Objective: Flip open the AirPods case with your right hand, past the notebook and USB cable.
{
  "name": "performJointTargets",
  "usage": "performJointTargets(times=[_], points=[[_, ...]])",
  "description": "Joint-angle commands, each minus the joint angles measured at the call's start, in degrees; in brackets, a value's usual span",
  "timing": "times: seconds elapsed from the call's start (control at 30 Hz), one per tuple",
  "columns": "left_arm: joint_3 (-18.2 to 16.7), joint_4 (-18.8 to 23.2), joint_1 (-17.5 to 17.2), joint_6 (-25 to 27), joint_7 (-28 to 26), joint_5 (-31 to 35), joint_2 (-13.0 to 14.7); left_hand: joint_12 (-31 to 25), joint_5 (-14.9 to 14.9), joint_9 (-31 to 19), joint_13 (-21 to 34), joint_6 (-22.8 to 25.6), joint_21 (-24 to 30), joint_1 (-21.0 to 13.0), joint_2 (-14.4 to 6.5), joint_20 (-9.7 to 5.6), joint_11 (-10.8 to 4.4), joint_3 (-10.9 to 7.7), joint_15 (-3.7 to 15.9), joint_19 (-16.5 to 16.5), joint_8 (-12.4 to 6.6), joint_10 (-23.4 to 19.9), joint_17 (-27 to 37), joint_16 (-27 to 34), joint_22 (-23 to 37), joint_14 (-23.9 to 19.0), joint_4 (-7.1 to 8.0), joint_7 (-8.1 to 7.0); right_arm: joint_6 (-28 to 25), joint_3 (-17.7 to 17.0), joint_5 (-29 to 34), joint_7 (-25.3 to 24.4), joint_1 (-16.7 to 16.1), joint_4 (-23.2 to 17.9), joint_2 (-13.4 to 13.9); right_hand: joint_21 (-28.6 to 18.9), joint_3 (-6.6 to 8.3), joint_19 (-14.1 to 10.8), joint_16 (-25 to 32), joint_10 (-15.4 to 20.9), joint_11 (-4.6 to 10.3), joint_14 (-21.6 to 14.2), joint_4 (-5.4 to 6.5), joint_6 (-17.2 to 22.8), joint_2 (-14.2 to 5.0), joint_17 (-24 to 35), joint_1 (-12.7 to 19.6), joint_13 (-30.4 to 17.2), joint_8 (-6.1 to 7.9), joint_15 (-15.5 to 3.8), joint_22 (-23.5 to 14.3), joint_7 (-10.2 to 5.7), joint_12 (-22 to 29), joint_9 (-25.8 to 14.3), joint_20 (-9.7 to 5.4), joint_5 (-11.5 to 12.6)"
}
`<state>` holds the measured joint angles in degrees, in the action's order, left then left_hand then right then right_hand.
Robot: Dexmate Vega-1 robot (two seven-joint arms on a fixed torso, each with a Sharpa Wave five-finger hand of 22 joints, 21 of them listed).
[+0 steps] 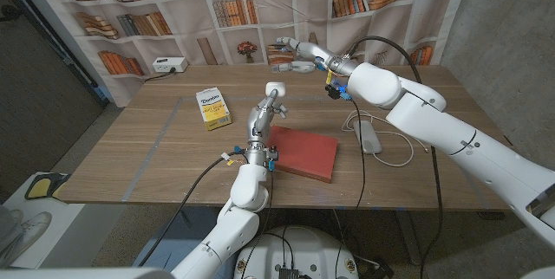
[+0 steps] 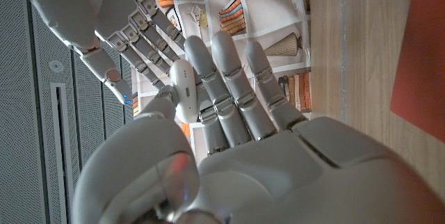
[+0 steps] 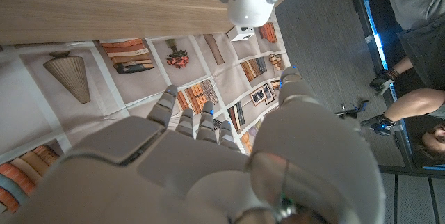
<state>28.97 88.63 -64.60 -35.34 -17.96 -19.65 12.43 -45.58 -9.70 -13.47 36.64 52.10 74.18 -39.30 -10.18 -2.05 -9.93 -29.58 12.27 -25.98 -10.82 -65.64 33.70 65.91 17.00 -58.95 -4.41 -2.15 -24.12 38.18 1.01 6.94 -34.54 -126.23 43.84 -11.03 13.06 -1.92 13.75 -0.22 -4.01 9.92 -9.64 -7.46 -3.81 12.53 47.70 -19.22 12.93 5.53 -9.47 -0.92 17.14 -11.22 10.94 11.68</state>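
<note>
AirPods case (image 1: 277, 87) in left robot hand (image 1: 263, 114)

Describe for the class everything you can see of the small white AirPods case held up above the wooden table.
The small white AirPods case is a smooth, glossy, rounded plastic shell. The left hand holds it at its fingertips, raised above the wooden table near the red notebook. The left wrist view shows it pinched against the fingers. Its lid looks closed. The right hand hovers apart from it.

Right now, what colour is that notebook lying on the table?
Red; the notebook shows best in the head view.
</note>
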Motion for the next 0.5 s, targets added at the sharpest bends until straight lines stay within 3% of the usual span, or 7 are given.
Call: performJointTargets(times=[0.03, 0.5], points=[[-0.07, 0.08, -0.36, -0.48, 0.53, -0.25, 0.25, 0.28, -0.38, -0.29, 0.07, 1.43, 0.36, -0.26, -0.47, -0.05, -0.61, -0.53, 0.15, 0.4, -0.23, -0.85, 0.03, 0.31, -0.1, 0.21, 0.14, 0.66, -1.82, 1.33, 1.81, 1.22, 1.27, -0.24, -0.49, -0.11, 0.56, -0.13, -0.1, -0.03, 0.23, 1.23, 0.01, -0.2, -0.06, -0.03, 0.76, -0.06, -0.21, -0.61, -0.2, -0.22, -0.22, -0.01, -0.15, 0.42], [-0.46, 0.38, -0.81, -1.12, 0.37, -0.33, 0.2, 0.28, -0.38, -0.34, 0.17, 1.25, 0.87, -0.29, -0.49, -0.07, -0.71, -0.6, 0.17, 0.53, -0.13, -0.85, 0.01, 0.63, -0.86, 0.07, 0.21, 0.62, -2.72, 2.35, 2.21, 2.37, 2.17, -0.07, -1.13, 0.01, 1.21, -0.35, -0.22, 0.08, 0.17, 1.41, -0.16, -0.44, -0.14, -0.1, 2.36, 0.18, -0.42, -0.48, -0.19, 0.29, -0.64, -0.03, -0.07, 0.59]])
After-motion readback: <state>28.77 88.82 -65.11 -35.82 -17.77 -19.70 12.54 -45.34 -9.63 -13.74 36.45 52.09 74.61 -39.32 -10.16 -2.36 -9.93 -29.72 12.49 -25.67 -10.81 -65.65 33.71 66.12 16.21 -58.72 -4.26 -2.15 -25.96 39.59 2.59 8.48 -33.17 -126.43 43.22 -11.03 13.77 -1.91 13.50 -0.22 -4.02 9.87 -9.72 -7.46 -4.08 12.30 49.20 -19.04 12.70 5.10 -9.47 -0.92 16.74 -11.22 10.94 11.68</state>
